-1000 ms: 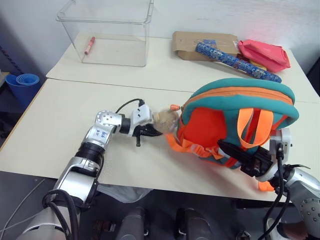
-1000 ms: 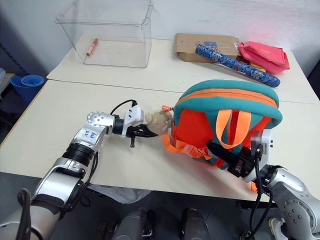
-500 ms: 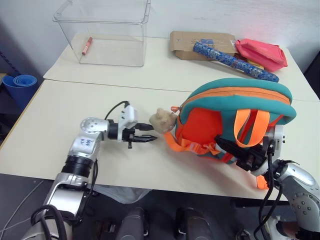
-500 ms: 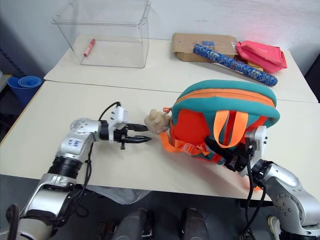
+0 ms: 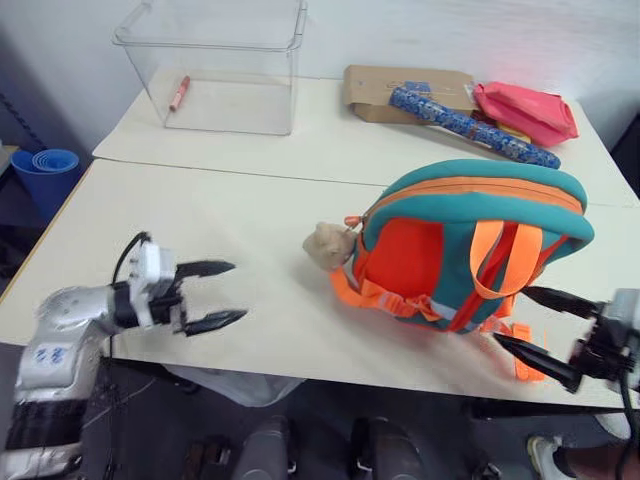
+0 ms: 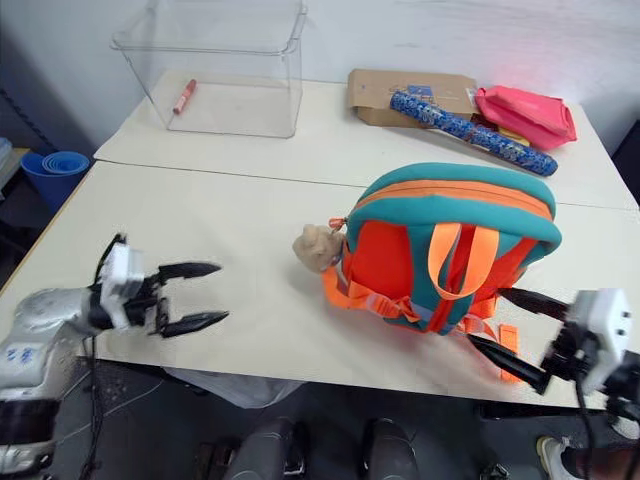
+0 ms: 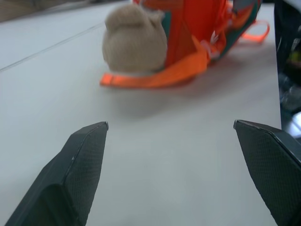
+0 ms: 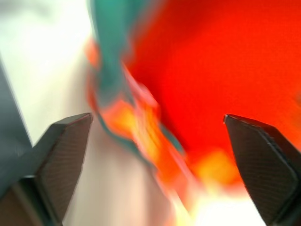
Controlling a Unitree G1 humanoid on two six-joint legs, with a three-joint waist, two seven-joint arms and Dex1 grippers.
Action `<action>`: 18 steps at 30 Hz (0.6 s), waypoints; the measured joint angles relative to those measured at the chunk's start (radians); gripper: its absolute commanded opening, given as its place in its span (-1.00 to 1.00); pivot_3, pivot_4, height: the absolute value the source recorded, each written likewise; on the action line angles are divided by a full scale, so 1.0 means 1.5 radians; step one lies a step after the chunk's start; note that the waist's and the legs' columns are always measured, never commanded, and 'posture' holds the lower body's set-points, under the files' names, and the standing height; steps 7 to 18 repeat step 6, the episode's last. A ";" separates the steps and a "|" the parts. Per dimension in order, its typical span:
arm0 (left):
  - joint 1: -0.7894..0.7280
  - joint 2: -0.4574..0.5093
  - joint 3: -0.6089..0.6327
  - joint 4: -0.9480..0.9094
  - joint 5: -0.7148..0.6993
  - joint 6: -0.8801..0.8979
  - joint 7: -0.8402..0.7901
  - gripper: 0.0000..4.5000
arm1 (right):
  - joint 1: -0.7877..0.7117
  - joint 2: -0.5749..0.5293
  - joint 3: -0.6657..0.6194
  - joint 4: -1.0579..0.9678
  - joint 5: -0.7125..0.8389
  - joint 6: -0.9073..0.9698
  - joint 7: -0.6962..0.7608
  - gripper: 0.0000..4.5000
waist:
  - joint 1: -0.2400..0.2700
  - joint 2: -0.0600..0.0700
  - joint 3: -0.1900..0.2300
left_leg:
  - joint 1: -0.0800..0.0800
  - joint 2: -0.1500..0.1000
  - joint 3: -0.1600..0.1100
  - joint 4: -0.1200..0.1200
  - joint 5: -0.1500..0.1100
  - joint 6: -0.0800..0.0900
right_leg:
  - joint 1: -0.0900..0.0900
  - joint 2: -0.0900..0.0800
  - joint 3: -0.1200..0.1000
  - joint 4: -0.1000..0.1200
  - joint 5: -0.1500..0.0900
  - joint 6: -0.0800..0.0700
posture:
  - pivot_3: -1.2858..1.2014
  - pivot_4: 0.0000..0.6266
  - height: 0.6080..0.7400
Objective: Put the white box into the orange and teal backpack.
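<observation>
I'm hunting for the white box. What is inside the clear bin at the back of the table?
Inside the clear bin lies just a red marker. No white box there. The backpack is zipped shut, so its contents are hidden.

Orange and teal backpack point(image 5: 470, 250): orange body, teal top and trim, orange straps, thin orange line along the teal band. Tan plush toy point(image 5: 327, 245) at its side. Table point(image 5: 200, 230): pale cream. Clear plastic bin point(image 5: 215, 62) holding a red-pink marker point(image 5: 179, 91). Brown cardboard box point(image 5: 400, 88). Blue tube point(image 5: 472, 125) with speckled multicolour pattern. Red-pink pouch point(image 5: 528, 108). Blue rolled-up mat point(image 5: 44, 165). Black fingers point(image 5: 200, 268) on silver arms, both sides.
</observation>
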 measured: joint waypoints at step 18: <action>0.052 0.005 0.006 -0.045 0.017 -0.028 0.031 1.00 | -0.058 -0.029 -0.002 0.198 -0.103 -0.194 0.055 0.99 | 0.001 0.002 0.000 | 0.005 0.001 0.002 -0.002 -0.003 -0.004 | 0.003 0.000 0.002 -0.001 -0.001 -0.001 | 0.03 -0.52 1.00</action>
